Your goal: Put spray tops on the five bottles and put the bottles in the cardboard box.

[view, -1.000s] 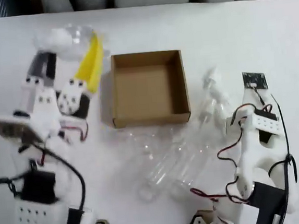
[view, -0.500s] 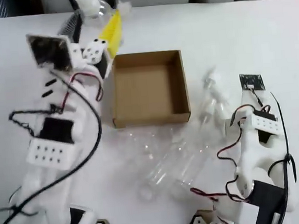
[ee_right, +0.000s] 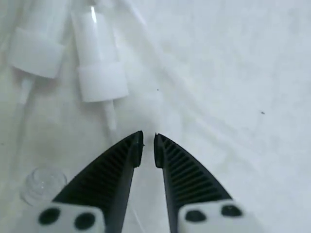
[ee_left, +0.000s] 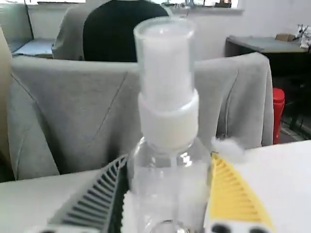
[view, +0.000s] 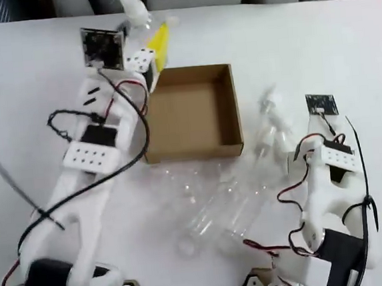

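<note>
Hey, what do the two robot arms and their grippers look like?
The left arm and right arm are white shells with black motor blocks and looping red and black cables. The left gripper has one yellow ribbed finger and one grey; the right gripper has two black ribbed, pointed fingers.

table [view: 303,46] — box [view: 190,113], bottles [view: 207,212], spray tops [ee_right: 99,73]

The left claw [ee_left: 167,209] carried its bottle [ee_left: 167,167] beyond the cardboard box's [view: 192,152] far-left corner.
</note>
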{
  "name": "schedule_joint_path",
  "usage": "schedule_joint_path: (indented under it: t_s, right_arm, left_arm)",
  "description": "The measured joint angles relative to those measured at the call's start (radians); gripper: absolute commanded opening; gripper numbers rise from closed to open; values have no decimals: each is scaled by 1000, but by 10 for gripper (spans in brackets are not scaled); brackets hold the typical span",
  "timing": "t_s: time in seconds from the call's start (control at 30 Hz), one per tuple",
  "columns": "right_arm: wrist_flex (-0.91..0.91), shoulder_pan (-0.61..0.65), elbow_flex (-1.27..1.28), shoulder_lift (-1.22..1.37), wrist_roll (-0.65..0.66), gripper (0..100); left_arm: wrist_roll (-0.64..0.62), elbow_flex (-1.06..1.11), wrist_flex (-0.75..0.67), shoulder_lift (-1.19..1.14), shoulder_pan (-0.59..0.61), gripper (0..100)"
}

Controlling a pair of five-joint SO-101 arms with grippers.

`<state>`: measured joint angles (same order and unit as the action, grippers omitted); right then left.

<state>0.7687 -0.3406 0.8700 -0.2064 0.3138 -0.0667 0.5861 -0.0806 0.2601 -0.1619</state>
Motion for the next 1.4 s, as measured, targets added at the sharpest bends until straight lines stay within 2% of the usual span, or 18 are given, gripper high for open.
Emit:
schedule_joint_path:
  t_s: [0.17,0.67,1.13,1.4]
  right_arm:
    - [0,0,0,0,34,17]
    - [0,11,0,3,41,17]
    - [0,11,0,3,49,17]
    - [0,11,0,3,66,17]
  left_arm:
    - [0,0,-17,-115,0,120]
    - [0,0,-336,-511,-8,120]
    - [0,-29,-379,-638,-6,120]
    - [0,-29,-643,-763,-6,120]
